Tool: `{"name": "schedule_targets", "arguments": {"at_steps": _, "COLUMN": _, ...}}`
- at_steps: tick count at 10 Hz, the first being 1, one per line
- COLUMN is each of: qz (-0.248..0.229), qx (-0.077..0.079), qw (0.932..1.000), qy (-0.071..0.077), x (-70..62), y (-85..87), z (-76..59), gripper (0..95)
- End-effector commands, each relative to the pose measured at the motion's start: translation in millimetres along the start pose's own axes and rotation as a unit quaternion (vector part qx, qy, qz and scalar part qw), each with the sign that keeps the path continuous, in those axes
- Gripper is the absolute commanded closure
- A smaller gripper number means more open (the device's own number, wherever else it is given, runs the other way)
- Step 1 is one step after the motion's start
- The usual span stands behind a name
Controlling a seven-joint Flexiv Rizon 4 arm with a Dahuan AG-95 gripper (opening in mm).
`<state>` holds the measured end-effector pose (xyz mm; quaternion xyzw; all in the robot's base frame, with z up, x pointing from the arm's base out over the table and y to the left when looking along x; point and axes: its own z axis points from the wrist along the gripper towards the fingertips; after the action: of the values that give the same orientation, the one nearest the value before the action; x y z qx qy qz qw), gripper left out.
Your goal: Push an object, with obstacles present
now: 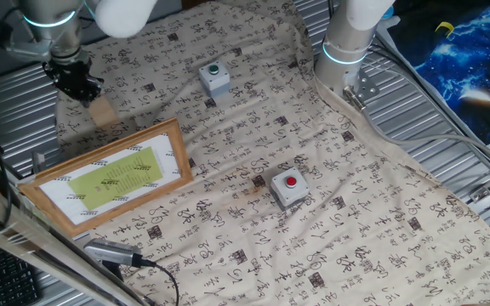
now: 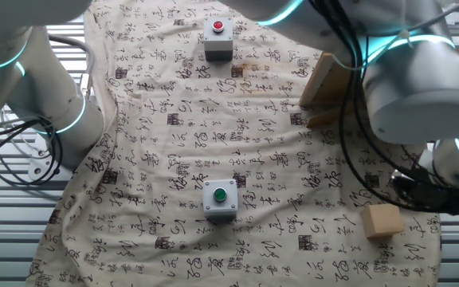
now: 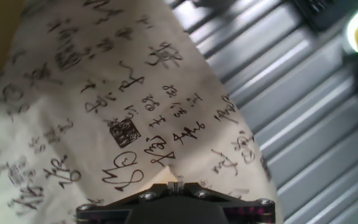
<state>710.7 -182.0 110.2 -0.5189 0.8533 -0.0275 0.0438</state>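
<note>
The object, a small plain tan wooden block (image 1: 102, 112) (image 2: 383, 221), lies on the patterned cloth near its corner. My gripper (image 1: 81, 90) (image 2: 434, 196) is close to the block; contact cannot be made out. In the hand view the fingertips (image 3: 176, 185) are pressed together with nothing between them, pointing down at the cloth. The obstacles are a grey box with a green button (image 1: 214, 78) (image 2: 219, 199), a grey box with a red button (image 1: 289, 188) (image 2: 217, 38), and a wood-framed yellow-green picture (image 1: 113, 176) (image 2: 325, 80).
The cloth (image 1: 253, 127) ends close to the block, with ribbed metal tabletop (image 3: 303, 118) beyond. A second arm's base (image 1: 345, 53) (image 2: 50, 104) stands at the cloth's far edge. A grey handle with a black cable (image 1: 116, 252) lies near the picture.
</note>
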Motion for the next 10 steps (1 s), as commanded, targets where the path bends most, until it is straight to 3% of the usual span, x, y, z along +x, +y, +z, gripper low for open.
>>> {"name": "schedule_targets", "arguments": {"at_steps": 1, "qz": -0.106, "qx": 0.001, "qw": 0.9942, "qy": -0.014, "x": -5.7, "y": -5.4, "z": -2.4, "gripper": 95.0}}
{"name": "schedule_targets", "arguments": {"at_steps": 2, "qz": -0.126, "qx": 0.004, "qw": 0.9917, "qy": -0.021, "x": -5.7, "y": -5.4, "z": -2.5, "gripper": 95.0}}
{"name": "schedule_targets", "arguments": {"at_steps": 6, "qz": -0.162, "qx": 0.015, "qw": 0.9863, "qy": -0.025, "x": -5.3, "y": -4.7, "z": 4.3, "gripper": 95.0}}
{"name": "schedule_targets", "arguments": {"at_steps": 10, "qz": -0.175, "qx": 0.006, "qw": 0.9845, "qy": -0.010, "x": -4.6, "y": -3.6, "z": 11.8, "gripper": 95.0}}
